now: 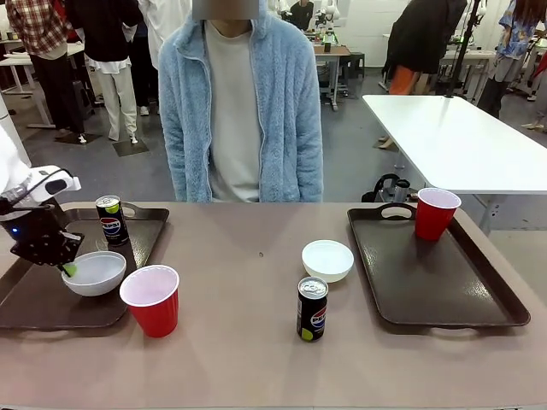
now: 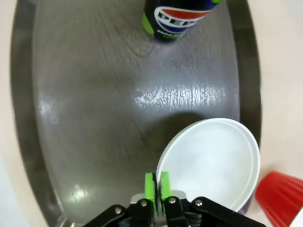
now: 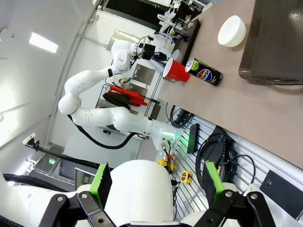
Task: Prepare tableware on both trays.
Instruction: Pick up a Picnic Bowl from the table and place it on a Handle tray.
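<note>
On the left tray (image 1: 26, 309), the bowl (image 1: 96, 272) sits flat, red cup (image 1: 152, 301) just beside the tray, Pepsi can (image 1: 112, 220) upright farther back. Your left gripper (image 1: 68, 268) straddles the bowl's rim, pads close either side, can't tell if pinching or free. Spread the fingers fully, then lift straight up so the rim doesn't drag; right gripper (image 3: 157, 179) hangs wide apart, empty.

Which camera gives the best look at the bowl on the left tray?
The left wrist view: the bowl is close, with the left claw pinching its rim. The front view shows it whole but small, on the tray. The right wrist view catches the other bowl instead.
</note>
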{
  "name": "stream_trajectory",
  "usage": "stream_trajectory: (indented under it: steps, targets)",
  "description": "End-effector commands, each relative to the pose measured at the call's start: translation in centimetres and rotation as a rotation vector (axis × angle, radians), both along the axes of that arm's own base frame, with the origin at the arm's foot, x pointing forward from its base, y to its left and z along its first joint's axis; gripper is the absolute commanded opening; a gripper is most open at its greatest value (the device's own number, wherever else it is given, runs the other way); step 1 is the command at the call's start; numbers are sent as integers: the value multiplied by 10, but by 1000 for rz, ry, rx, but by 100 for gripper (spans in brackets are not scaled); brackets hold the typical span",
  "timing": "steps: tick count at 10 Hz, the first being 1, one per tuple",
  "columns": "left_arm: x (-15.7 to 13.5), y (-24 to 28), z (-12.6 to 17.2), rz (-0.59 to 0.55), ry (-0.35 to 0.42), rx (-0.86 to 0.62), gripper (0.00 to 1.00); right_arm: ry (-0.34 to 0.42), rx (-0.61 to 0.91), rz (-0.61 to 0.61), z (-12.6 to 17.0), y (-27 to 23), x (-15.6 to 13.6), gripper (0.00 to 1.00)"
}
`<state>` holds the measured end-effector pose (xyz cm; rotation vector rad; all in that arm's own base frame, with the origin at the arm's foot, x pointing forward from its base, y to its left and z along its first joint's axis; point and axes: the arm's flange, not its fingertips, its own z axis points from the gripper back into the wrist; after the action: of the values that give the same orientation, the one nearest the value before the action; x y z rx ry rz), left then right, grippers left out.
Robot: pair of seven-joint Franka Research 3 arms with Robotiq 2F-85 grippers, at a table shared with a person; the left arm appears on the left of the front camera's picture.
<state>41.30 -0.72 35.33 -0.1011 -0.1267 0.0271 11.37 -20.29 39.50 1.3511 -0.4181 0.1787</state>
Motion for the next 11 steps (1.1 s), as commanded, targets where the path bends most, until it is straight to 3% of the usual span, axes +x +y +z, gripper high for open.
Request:
stream_trajectory:
  steps: [1, 2, 4, 5, 8, 10, 11]
  targets:
    - [11, 2, -1, 30, 12, -28, 63, -19, 1, -8, -1, -2, -8, 100]
    - [11, 6, 2, 29, 10, -40, 100, -19, 1, -8, -1, -2, -8, 100]
    - [0, 18, 23, -2, 31, -95, 100, -19, 1, -8, -1, -2, -8, 100]
    - [-13, 27, 39, -16, 32, -101, 45, -19, 1, -8, -1, -2, -8, 100]
    - [-44, 36, 79, -50, 17, -47, 74, -19, 1, -8, -1, -2, -8, 100]
    - [-45, 35, 93, -19, -5, 2, 94, -19, 1, -8, -1, -2, -8, 100]
    - [-38, 33, 85, -35, 13, -55, 94, -19, 1, -8, -1, -2, -8, 100]
